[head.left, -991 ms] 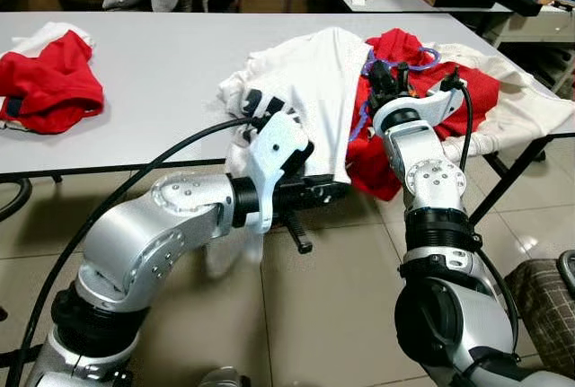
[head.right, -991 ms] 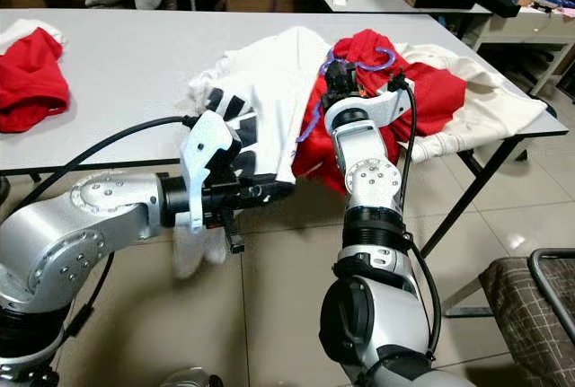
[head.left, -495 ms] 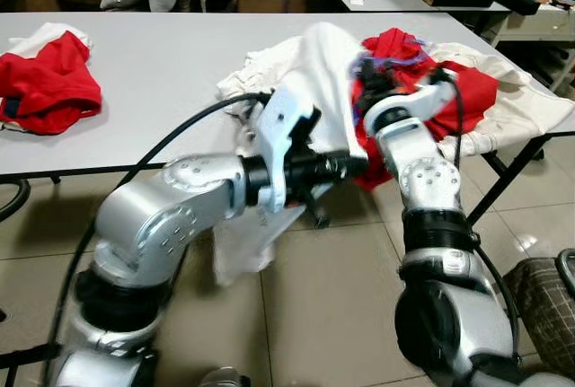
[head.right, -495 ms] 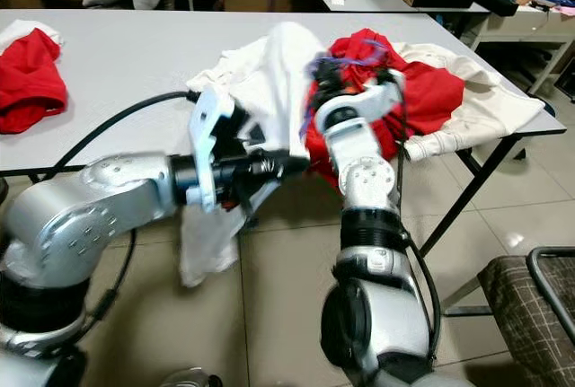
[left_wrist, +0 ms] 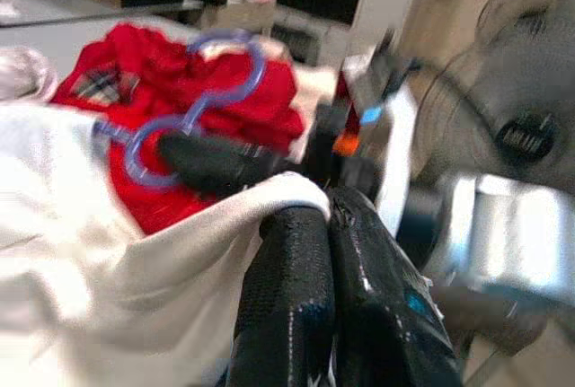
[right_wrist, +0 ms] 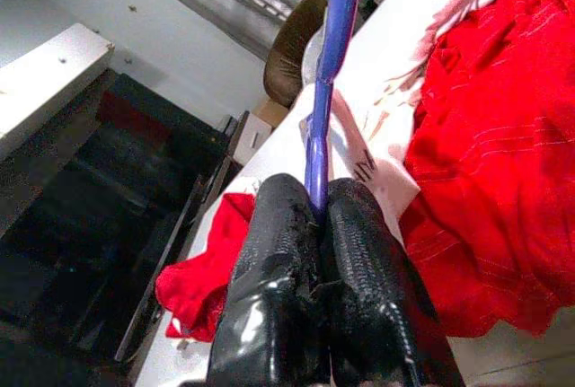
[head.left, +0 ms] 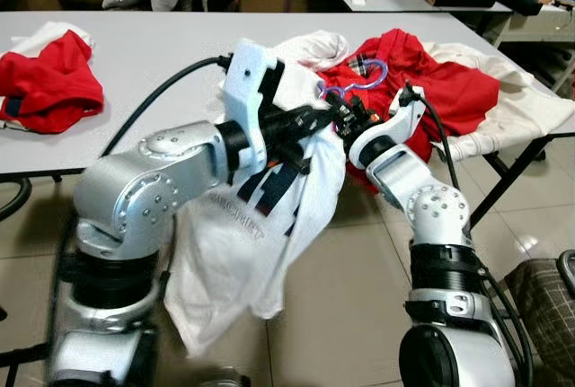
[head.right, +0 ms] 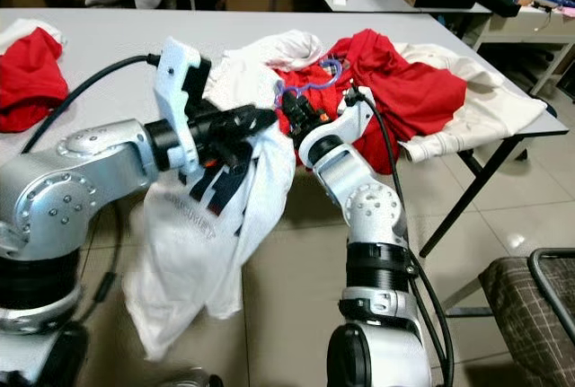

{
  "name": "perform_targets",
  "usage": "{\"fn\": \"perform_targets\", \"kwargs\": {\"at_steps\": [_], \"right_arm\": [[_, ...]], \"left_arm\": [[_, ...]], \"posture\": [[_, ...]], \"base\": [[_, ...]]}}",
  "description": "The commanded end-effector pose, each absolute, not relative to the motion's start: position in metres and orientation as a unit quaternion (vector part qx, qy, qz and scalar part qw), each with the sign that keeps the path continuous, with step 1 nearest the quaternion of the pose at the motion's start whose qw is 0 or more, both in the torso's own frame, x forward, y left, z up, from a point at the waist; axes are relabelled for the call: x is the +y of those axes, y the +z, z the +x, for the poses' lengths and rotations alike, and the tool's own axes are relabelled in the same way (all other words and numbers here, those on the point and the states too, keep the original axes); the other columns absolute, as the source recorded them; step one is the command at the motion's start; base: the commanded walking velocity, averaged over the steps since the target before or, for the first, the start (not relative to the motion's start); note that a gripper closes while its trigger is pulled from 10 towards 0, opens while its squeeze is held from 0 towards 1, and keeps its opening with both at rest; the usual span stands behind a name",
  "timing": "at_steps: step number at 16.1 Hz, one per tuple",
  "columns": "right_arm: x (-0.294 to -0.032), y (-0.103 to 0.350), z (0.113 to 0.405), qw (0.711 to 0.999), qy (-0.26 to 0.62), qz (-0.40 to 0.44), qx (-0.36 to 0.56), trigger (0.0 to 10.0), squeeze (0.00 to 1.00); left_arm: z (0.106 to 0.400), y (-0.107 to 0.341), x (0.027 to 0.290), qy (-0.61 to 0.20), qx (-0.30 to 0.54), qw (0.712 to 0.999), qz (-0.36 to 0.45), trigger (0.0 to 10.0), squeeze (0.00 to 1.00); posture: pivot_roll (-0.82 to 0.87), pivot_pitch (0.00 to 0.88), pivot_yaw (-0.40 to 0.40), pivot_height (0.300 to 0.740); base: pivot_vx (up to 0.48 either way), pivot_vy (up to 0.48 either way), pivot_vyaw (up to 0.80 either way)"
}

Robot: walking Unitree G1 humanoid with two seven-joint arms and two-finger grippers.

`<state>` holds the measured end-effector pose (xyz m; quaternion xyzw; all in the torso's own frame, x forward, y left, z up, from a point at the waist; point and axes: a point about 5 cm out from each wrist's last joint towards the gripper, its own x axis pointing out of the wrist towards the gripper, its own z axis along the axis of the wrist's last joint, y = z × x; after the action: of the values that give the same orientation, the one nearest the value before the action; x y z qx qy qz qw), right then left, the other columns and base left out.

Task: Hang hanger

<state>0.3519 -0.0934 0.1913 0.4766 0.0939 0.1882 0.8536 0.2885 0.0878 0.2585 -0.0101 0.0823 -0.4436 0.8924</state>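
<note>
Hanger of thin purple plastic point(head.left: 359, 82) is pinched in the closed right gripper point(right_wrist: 314, 212) above the table edge, while the left gripper point(left_wrist: 328, 221), fingers clamped on the white printed T-shirt point(head.left: 260, 225), probably must next thread its collar over it.

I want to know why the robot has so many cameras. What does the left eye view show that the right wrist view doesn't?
The left eye view has the left gripper shut on the white shirt that dangles off the table, and the hanger's hook. The right wrist view has a close look at the right gripper, jaws shut on the purple hanger. Both show red clothes.
</note>
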Motion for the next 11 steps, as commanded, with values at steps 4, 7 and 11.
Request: {"fn": "perform_targets", "kwargs": {"at_steps": [4,7,11], "right_arm": [[-0.098,0.195,0.350,0.855,0.187,0.475,0.093,10.0,0.00],[-0.094,0.194,0.348,0.855,0.192,0.471,0.101,10.0,0.00],[-0.095,0.194,0.349,0.856,0.193,0.468,0.102,10.0,0.00]], "left_arm": [[0.278,0.253,0.076,-0.458,0.107,0.882,0.018,4.1,0.00],[0.291,0.244,0.091,-0.390,0.139,0.909,0.040,10.0,0.00],[0.296,0.243,0.102,-0.377,0.158,0.912,0.028,10.0,1.00]], "posture": [[0.11,0.000,-0.047,0.740],[0.11,0.000,-0.046,0.740],[0.11,0.000,-0.046,0.740]], "base": [[0.000,0.000,0.00],[0.000,0.000,0.00],[0.000,0.000,0.00]]}}
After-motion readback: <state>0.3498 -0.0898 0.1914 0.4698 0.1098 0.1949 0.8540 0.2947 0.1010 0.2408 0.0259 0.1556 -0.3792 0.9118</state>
